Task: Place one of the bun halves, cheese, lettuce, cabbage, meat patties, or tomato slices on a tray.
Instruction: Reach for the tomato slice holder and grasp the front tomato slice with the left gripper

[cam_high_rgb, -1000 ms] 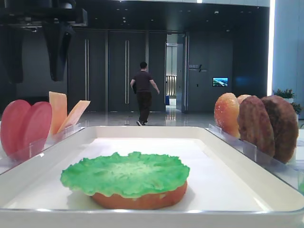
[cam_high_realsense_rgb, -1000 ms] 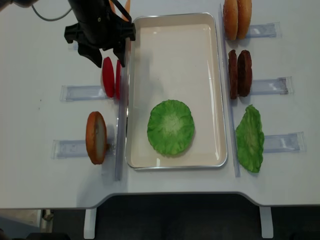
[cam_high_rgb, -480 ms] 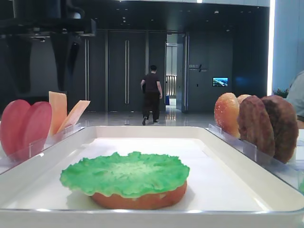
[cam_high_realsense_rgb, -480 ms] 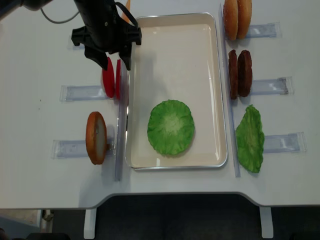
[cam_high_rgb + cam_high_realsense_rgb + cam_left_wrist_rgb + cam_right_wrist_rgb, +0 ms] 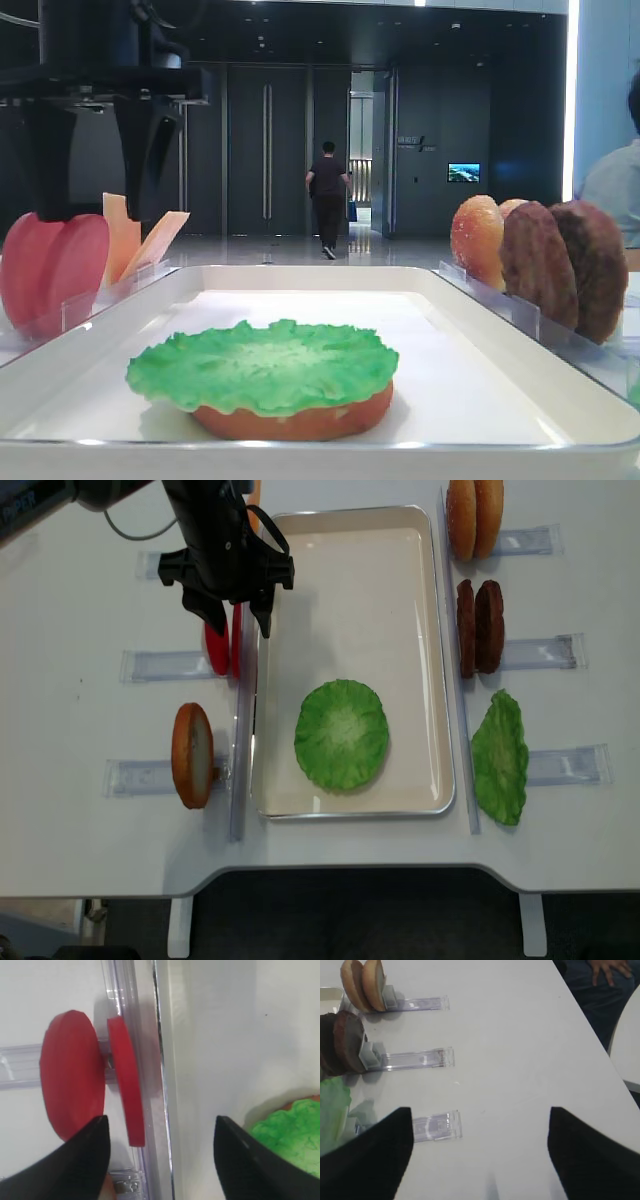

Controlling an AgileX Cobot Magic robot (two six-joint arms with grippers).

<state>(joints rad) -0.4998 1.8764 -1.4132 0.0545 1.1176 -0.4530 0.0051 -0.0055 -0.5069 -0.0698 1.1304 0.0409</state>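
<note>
Moved: left claw (image 5: pixel 238 620) now over tomato slices (image 5: pixel 95 1090) | jaws wide, straddling them, nothing gripped

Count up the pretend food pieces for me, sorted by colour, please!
Red tomato slices: 2
Green lettuce leaves: 2, one on the tray, one right of it
Dark brown meat patties: 2
Golden-orange bun halves: 4, one under the tray's lettuce
Pale-orange cheese: 2
Total: 12
</note>
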